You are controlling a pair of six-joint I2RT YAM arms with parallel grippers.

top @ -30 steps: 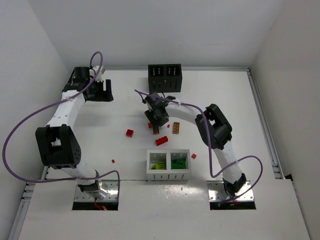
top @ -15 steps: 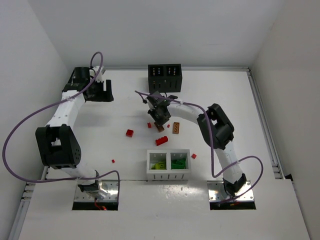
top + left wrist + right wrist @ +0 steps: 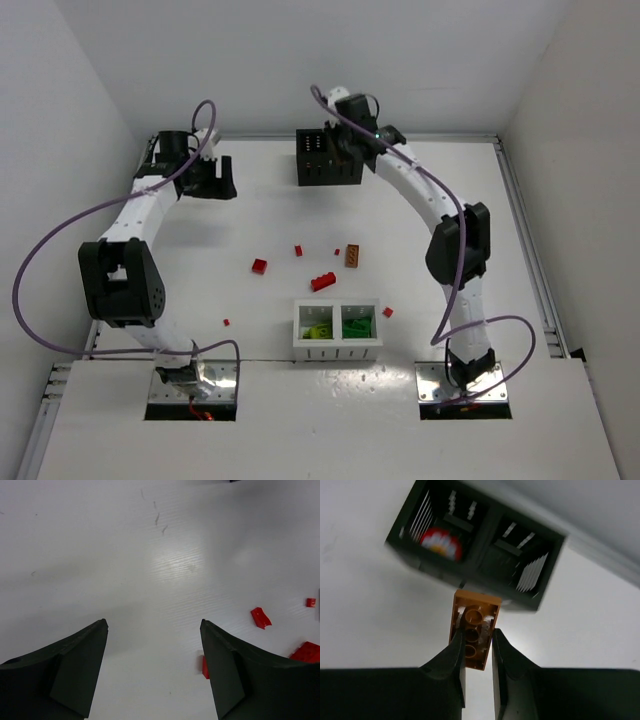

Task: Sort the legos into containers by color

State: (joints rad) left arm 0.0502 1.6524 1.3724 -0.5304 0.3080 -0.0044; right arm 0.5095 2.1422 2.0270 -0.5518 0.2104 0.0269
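My right gripper (image 3: 477, 634) is shut on an orange-brown lego (image 3: 474, 625), held in the air just short of the black container (image 3: 520, 555). Red legos (image 3: 440, 543) lie in that container's left compartment. The top view shows the right gripper (image 3: 338, 148) over the black container (image 3: 345, 174) at the back of the table. My left gripper (image 3: 222, 180) hangs open at the back left; between its fingers (image 3: 80, 665) is only bare table. The white container (image 3: 337, 348) at the front holds lime green legos (image 3: 319, 329) on the left and dark green ones (image 3: 354, 326) on the right.
Loose legos lie mid-table: an orange-brown one (image 3: 353, 256) and red ones (image 3: 259, 265) (image 3: 322, 282) (image 3: 298, 250) (image 3: 387, 312). A tiny red piece (image 3: 226, 322) sits front left. The left wrist view catches red legos (image 3: 261, 617) (image 3: 205, 667) to the right of its fingers.
The right gripper closed on an orange-brown lego at mid-table, lifted it and swung back to the black container. The left arm shifted slightly right.
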